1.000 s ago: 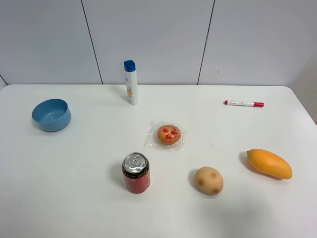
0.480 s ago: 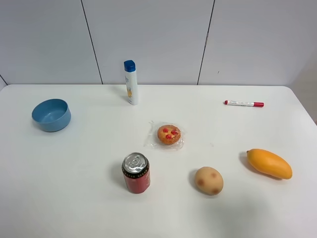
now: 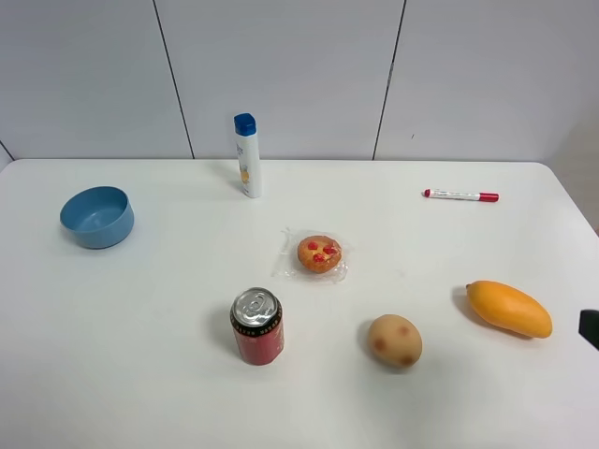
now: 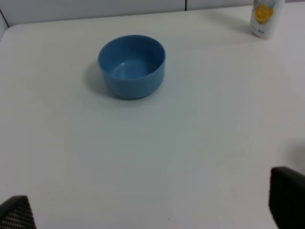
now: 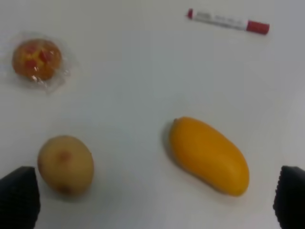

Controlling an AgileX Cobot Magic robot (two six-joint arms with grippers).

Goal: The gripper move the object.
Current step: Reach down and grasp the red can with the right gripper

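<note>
The red drink can (image 3: pixel 257 327) with a silver top stands upright on the white table (image 3: pixel 140 374), front and left of centre. It shows in neither wrist view. My left gripper (image 4: pixel 152 210) is open and empty over the table near the blue bowl (image 4: pixel 132 66), far from the can. My right gripper (image 5: pixel 155 200) is open and empty above the mango (image 5: pixel 209 155) and the potato (image 5: pixel 65 164). A black part of the right arm (image 3: pixel 590 329) shows at the right edge of the exterior high view.
A blue bowl (image 3: pixel 97 216) sits at the left and a white blue-capped bottle (image 3: pixel 247 156) at the back. A wrapped pastry (image 3: pixel 318 253) lies mid-table, with a potato (image 3: pixel 394 340), a mango (image 3: pixel 509 309) and a red-capped marker (image 3: pixel 460 195) to the right.
A black part of the right arm has come into view at the right edge of the exterior high view. The can and the other things have not moved.
</note>
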